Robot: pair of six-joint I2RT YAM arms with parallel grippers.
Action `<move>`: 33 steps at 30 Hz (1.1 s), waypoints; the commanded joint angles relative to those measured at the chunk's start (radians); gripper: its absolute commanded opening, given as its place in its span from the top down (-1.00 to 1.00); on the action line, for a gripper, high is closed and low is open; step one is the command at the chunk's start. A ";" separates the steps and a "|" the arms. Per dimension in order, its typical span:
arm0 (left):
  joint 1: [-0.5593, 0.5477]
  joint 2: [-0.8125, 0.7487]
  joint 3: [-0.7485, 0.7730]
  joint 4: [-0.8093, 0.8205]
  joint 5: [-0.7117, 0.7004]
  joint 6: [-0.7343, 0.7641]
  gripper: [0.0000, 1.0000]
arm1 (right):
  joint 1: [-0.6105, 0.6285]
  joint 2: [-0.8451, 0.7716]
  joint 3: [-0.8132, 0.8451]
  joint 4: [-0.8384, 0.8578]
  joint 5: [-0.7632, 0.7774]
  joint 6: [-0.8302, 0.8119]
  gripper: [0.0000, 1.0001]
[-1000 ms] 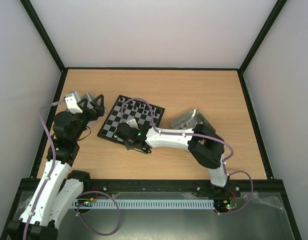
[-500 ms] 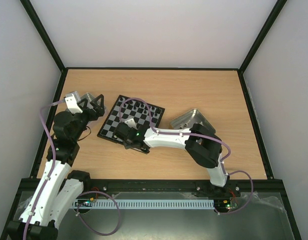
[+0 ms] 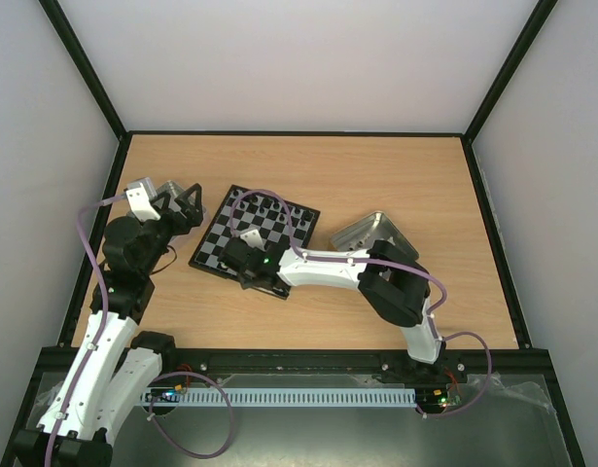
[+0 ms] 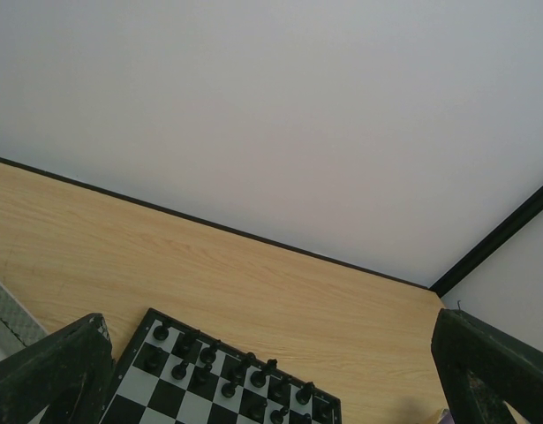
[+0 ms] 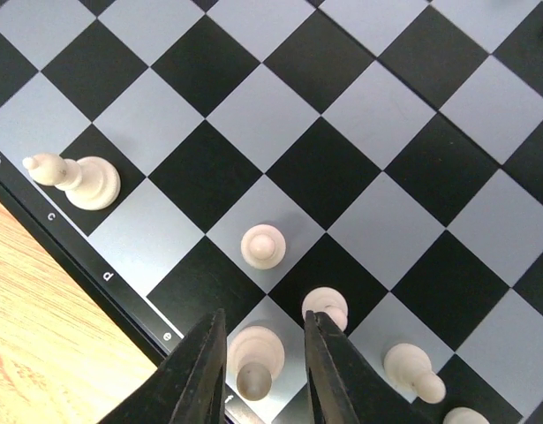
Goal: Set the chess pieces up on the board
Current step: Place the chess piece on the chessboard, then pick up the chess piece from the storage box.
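The board (image 3: 219,243) lies tilted left of the table's middle, with black chess pieces (image 3: 274,206) in rows along its far edge. My right gripper (image 3: 243,259) hovers over the board's near edge. In the right wrist view the right gripper (image 5: 264,380) is open, its fingers (image 5: 203,375) standing either side of a white piece (image 5: 253,353) on an edge square, with a gap on the right. Other white pieces (image 5: 263,246) stand close by on the board (image 5: 324,168). My left gripper (image 3: 187,209) is open and empty, left of the board; its view shows the black pieces (image 4: 227,371).
A silver metal tray (image 3: 160,188) sits behind the left gripper and another (image 3: 369,233) lies right of the board. A white piece (image 5: 325,305) stands against the right finger's outer tip. Black frame posts and white walls enclose the wooden table (image 3: 376,175).
My right gripper has shifted slightly left along the board's near edge. The left arm has not moved.
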 commanded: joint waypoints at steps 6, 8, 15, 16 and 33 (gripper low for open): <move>0.006 -0.006 -0.044 0.084 -0.052 -0.069 -0.99 | -0.029 -0.173 0.002 -0.044 0.117 0.050 0.40; 0.006 -0.004 -0.049 0.091 -0.068 -0.074 -0.99 | -0.062 -0.223 -0.031 -0.039 0.146 0.069 0.38; 0.006 -0.008 -0.043 0.061 -0.146 -0.068 -0.99 | -0.271 -0.438 -0.238 -0.014 0.193 0.124 0.33; 0.006 -0.008 -0.039 0.052 -0.153 -0.065 -0.99 | -0.308 -0.475 -0.274 -0.014 0.188 0.131 0.32; 0.007 0.015 -0.007 0.045 0.036 0.107 -0.99 | -0.754 -0.548 -0.626 0.155 -0.141 0.096 0.29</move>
